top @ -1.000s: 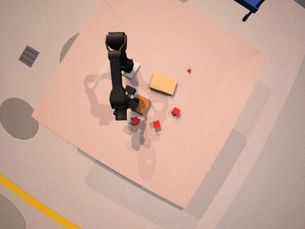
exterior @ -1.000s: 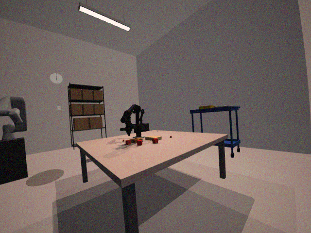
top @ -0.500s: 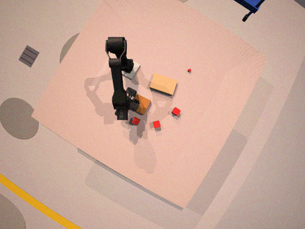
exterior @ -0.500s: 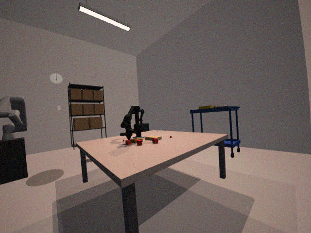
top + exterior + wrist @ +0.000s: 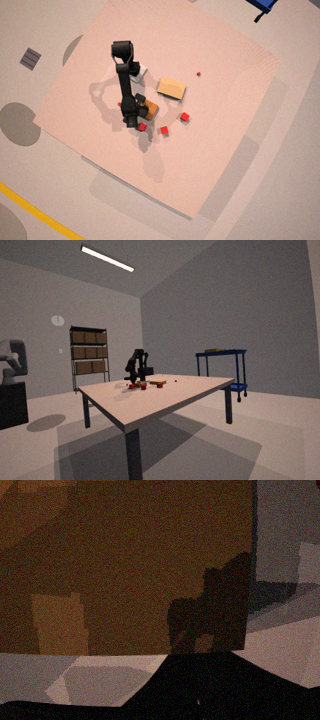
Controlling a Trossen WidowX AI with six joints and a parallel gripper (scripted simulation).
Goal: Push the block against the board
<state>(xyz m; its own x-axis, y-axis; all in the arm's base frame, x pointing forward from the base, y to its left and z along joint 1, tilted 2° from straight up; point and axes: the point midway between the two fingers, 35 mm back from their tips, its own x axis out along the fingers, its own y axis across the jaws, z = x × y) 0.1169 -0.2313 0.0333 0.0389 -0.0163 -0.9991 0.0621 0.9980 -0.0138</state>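
Note:
The orange square block point(image 5: 151, 107) point(image 5: 139, 385) point(image 5: 127, 554) lies on the table point(image 5: 206, 155) point(image 5: 160, 400), partly under my arm. The tan board point(image 5: 171, 87) point(image 5: 157, 381) lies beyond it to the upper right in the top view, apart from it with a gap between them. My gripper point(image 5: 131, 123) point(image 5: 133, 381) point(image 5: 191, 647) is shut and empty, low at the table by the block's left side. In the wrist view the block's side fills the upper frame, right in front of the fingertips. I cannot tell whether they touch.
Three red cubes point(image 5: 142, 126) point(image 5: 164, 129) point(image 5: 184, 116) lie just below the block and gripper; in the exterior view they show as point(image 5: 132, 386) point(image 5: 143, 387) point(image 5: 159, 385). Two tiny red cubes point(image 5: 119, 103) point(image 5: 198, 73) lie further off. The arm's base point(image 5: 138, 74) stands behind the block.

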